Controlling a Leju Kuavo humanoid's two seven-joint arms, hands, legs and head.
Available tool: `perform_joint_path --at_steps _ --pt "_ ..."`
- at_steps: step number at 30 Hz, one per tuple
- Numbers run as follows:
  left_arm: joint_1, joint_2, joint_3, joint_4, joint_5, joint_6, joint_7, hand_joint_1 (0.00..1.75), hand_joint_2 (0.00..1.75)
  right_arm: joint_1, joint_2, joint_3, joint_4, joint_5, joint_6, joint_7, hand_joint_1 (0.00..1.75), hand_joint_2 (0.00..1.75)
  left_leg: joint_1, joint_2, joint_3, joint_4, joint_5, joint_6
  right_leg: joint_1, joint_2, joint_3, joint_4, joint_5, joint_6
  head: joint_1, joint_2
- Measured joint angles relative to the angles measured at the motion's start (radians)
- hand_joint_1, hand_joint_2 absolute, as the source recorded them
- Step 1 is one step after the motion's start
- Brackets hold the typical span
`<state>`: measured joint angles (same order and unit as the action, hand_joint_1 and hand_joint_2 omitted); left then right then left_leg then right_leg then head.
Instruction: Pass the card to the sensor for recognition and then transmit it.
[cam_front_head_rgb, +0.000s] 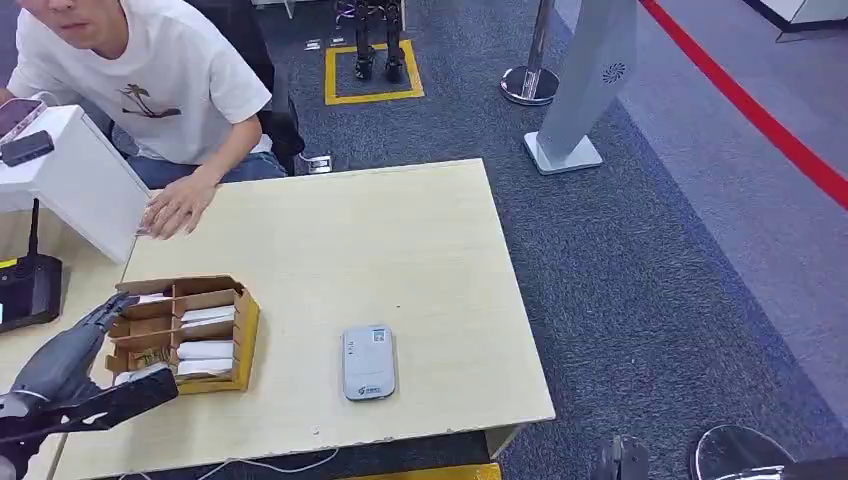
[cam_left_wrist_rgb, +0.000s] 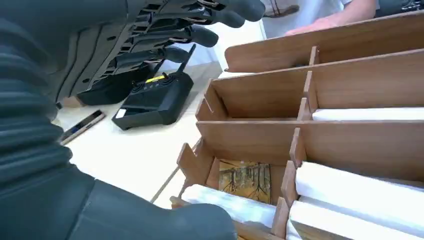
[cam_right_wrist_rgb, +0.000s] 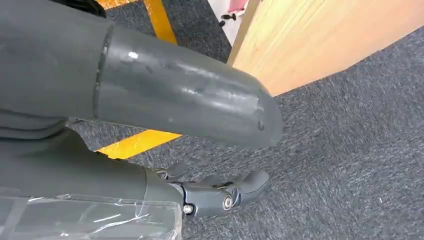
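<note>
Left hand (cam_front_head_rgb: 70, 365) empty, fingers spread beside wooden card box (cam_front_head_rgb: 185, 333), right hand (cam_right_wrist_rgb: 150, 130) hanging, grasp unclear, card reader (cam_front_head_rgb: 368, 362) on table (cam_front_head_rgb: 400, 240)

One wooden divided box (cam_front_head_rgb: 215, 292), one grey sensor (cam_front_head_rgb: 368, 362), one table (cam_front_head_rgb: 400, 240), one person (cam_front_head_rgb: 150, 80).

Left hand (cam_front_head_rgb: 75, 365) extended forward, fingers (cam_left_wrist_rgb: 200, 35) spread, holding nothing; right hand (cam_right_wrist_rgb: 165, 100) hanging low, fingers extended.

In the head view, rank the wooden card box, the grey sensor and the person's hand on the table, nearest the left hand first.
From the left hand:
1. Wooden card box, right beside its fingers.
2. Grey sensor, further right near the table's front edge.
3. Person's hand, at the table's far edge.
</note>
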<state>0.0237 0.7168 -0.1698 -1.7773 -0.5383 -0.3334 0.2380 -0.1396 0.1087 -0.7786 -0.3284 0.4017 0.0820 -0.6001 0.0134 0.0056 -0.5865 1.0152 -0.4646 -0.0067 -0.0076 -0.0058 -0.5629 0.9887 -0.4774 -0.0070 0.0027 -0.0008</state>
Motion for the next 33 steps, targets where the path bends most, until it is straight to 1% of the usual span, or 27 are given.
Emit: perform_joint_path --at_steps 11,17,21,25,28,29,33 --pt "-0.008 -0.006 0.000 0.000 0.005 -0.007 -0.002 0.00 1.75 0.000 0.000 0.000 0.000 0.000 0.000 0.000 0.00 0.00 0.000 0.000 0.000 0.000 0.000 0.000 0.000 0.000 0.000 0.000 0.000 0.000 0.000 0.000" --pt "-0.018 -0.007 -0.002 0.000 0.050 -0.044 -0.007 0.00 1.75 -0.001 0.000 0.000 0.000 0.000 -0.003 0.002 0.00 0.00 0.000 0.000 0.000 0.000 0.000 0.000 0.000 0.000 0.000 0.000 0.000 0.000 0.000 0.000" --pt "-0.055 -0.003 -0.012 0.005 0.113 -0.089 0.000 0.00 1.75 -0.003 0.000 0.000 0.000 0.003 -0.005 0.004 0.00 0.00 0.000 0.000 0.000 0.000 0.000 0.000 0.000 0.000 0.000 0.000 0.000 0.000 0.000 0.000" --pt "-0.105 0.022 -0.027 0.018 0.190 -0.126 0.016 0.00 1.75 -0.009 0.000 0.000 0.000 0.008 -0.006 0.008 0.00 0.00 0.000 0.000 0.000 0.000 0.001 -0.001 0.000 0.000 0.000 0.000 0.001 -0.001 0.000 0.000" --pt "-0.133 0.063 -0.045 0.023 0.300 -0.144 0.046 0.00 1.75 -0.013 0.000 0.000 0.000 0.008 -0.006 0.013 0.00 0.00 0.001 0.000 0.000 0.000 0.001 -0.001 0.001 0.000 0.000 0.000 0.001 -0.001 0.000 0.000" --pt "-0.143 0.075 -0.049 0.023 0.322 -0.148 0.052 0.00 1.75 -0.013 0.000 0.000 0.000 0.008 -0.006 0.014 0.00 0.00 0.001 0.000 0.000 0.000 0.001 -0.001 0.001 0.000 0.000 0.000 0.001 -0.001 0.000 0.000" --pt "-0.178 0.120 -0.067 0.024 0.354 -0.163 0.065 0.00 1.75 -0.016 0.000 0.000 0.000 0.007 -0.011 0.016 0.00 0.00 0.001 0.000 0.000 0.000 0.001 -0.001 0.001 0.000 0.000 0.000 0.001 -0.001 0.000 0.000"
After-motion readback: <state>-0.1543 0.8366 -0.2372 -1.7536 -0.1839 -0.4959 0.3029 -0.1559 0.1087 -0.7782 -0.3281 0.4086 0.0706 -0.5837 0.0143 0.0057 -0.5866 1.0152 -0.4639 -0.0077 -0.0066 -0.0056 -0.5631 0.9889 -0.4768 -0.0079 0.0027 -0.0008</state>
